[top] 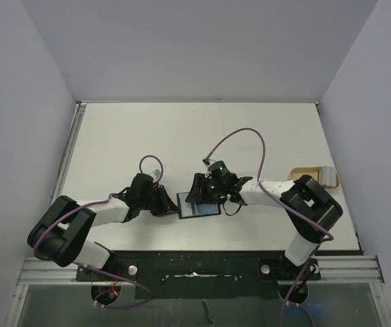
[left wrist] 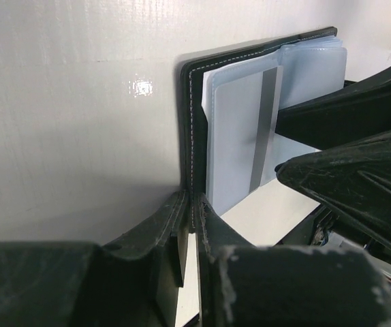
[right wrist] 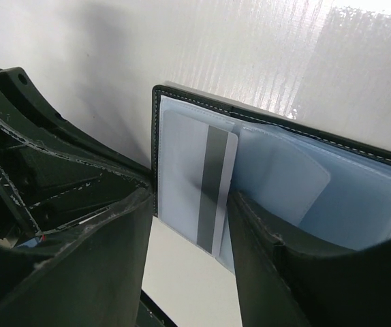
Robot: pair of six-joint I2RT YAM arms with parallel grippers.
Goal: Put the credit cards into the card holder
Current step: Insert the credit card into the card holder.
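I see card holder [top: 199, 205] open mid-table, left gripper [left wrist: 190, 225] clenched on its edge; right gripper [right wrist: 189, 225] astride credit card [right wrist: 199, 180], grasp uncertain; card partly sleeved; seating remains.

A white table [top: 148, 129] is enclosed by plain pale walls [top: 202, 48] behind and on both sides, with a metal rail [top: 359, 269] along its near edge.

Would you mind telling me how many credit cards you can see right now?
1: a credit card with a dark stripe, partly slid into a clear sleeve of the open card holder. Others may be hidden in the sleeves or behind the fingers.
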